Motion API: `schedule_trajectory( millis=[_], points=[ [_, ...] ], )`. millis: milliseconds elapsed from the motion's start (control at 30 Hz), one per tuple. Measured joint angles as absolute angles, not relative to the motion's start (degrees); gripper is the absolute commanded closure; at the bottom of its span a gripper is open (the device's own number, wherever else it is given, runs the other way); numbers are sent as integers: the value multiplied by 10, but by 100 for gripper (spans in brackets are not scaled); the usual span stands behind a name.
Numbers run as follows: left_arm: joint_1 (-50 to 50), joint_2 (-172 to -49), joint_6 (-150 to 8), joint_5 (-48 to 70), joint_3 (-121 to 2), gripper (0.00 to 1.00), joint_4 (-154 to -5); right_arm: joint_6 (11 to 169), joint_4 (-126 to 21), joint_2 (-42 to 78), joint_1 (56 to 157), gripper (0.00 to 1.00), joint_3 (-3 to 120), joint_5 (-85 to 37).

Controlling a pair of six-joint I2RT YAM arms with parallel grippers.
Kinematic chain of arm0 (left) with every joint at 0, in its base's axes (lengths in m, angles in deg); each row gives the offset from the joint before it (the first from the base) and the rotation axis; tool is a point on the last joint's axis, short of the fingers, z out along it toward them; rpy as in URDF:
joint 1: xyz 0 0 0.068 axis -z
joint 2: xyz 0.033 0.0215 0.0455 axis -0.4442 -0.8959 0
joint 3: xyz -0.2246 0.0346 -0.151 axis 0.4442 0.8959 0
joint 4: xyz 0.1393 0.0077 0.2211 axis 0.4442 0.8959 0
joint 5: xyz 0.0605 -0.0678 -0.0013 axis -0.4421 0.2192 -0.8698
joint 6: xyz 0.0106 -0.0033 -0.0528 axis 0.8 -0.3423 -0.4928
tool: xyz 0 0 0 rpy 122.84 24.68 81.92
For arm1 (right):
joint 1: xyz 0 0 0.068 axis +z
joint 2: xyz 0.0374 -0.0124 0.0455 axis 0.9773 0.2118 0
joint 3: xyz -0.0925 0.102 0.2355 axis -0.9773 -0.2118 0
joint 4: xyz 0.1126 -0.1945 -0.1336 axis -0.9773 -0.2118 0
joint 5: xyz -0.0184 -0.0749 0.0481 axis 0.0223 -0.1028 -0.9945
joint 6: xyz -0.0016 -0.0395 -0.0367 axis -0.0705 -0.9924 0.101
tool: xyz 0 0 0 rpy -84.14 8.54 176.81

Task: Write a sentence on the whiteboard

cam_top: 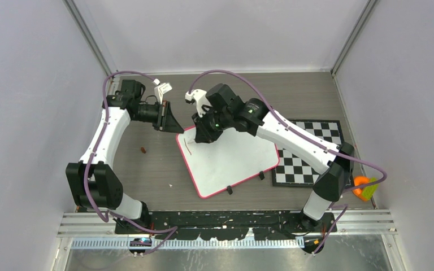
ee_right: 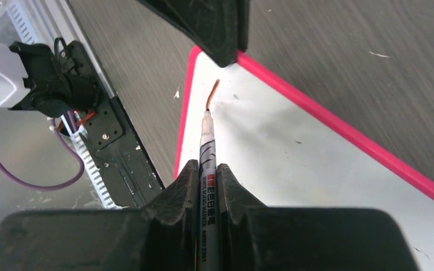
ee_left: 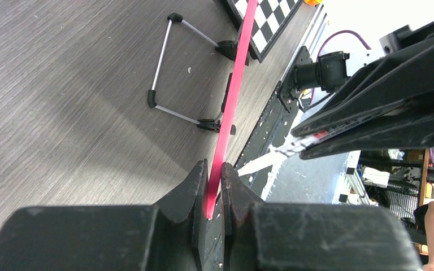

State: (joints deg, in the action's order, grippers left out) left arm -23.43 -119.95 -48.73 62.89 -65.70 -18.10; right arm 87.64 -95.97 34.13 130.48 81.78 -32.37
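Note:
The whiteboard (cam_top: 234,161) is held tilted above the table, white with a red-pink rim (ee_left: 234,90). My left gripper (cam_top: 171,125) (ee_left: 215,169) is shut on the rim at the board's far left corner. My right gripper (cam_top: 202,135) (ee_right: 207,165) is shut on a white marker (ee_right: 208,141). The marker's tip touches the board (ee_right: 305,158) near that corner. Of the sentence, a single short reddish-brown stroke (ee_right: 212,93) (cam_top: 188,147) shows, just beyond the tip. The left gripper's fingers (ee_right: 217,22) stand close above the stroke.
A black-and-white checkered board (cam_top: 311,155) lies partly under the whiteboard's right side. An orange object (cam_top: 363,188) sits at the right edge. A small brown piece (cam_top: 143,149) lies left of the whiteboard. A wire stand (ee_left: 164,62) shows under the board. Walls close in the sides.

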Motion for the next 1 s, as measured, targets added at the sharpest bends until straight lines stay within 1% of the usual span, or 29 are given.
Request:
schedule_trajectory(
  millis=[367,1000],
  points=[
    [-234,-1199,-488,631,-657,100,-181,885,-956,337,1297,100,825,-276],
    [-234,-1199,-487,628,-657,100,-181,891,-955,357,1319,100,825,-280]
  ],
)
